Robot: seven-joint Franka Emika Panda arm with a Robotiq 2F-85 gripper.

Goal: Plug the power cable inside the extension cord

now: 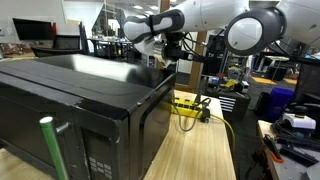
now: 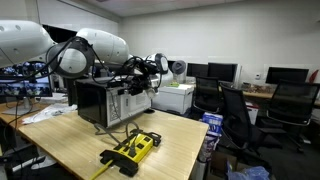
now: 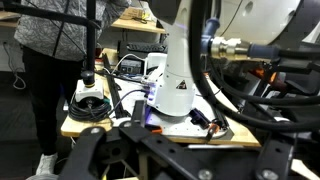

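Showing the extension cord (image 1: 185, 104) (image 2: 133, 150) in both exterior views, flat on the wooden surface (image 1: 215, 150), near the black appliance (image 1: 90, 95) (image 2: 100, 100). Trailing a thin yellow lead (image 1: 224, 122) across the wood in an exterior view. Hanging high beside the appliance's top, well apart from the strip. Revealing only in the wrist view dark, blurred jaws spread apart, clamped on nothing, facing a standing person (image 3: 45, 60) and a cluttered bench (image 3: 110, 118).
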